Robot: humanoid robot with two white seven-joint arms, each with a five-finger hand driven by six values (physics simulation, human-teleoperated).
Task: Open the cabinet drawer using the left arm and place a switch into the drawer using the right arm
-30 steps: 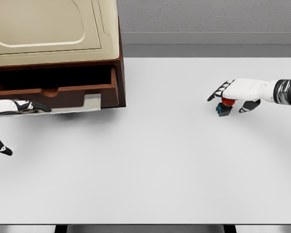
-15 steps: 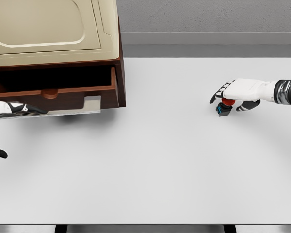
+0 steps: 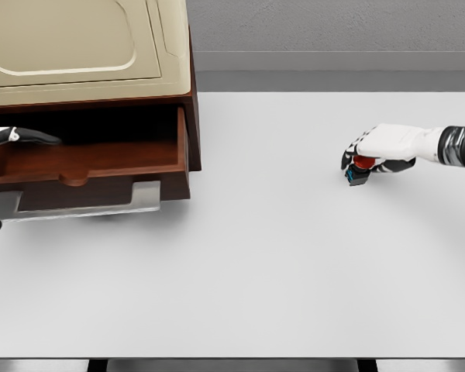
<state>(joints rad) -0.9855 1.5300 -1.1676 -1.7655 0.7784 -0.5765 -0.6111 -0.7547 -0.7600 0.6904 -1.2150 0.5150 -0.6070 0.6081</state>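
Switch [image 3: 357,173], red-capped, sits on the white desk [image 3: 279,256] at the far right, my right hand [image 3: 378,149] now curled over it, fingers [image 3: 349,157] closing around its cap rather than spread as a second ago. Drawer [image 3: 85,174] stands further out of the cabinet [image 3: 85,46]; left hand [image 3: 8,136] barely shows at the frame edge, its grip I cannot tell.

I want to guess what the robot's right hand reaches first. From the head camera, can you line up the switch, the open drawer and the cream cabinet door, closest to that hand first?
1. Switch: right under the right hand, fingers curled around it.
2. Drawer: far left across the table, pulled open.
3. Cream cabinet door: upper left, above the drawer.
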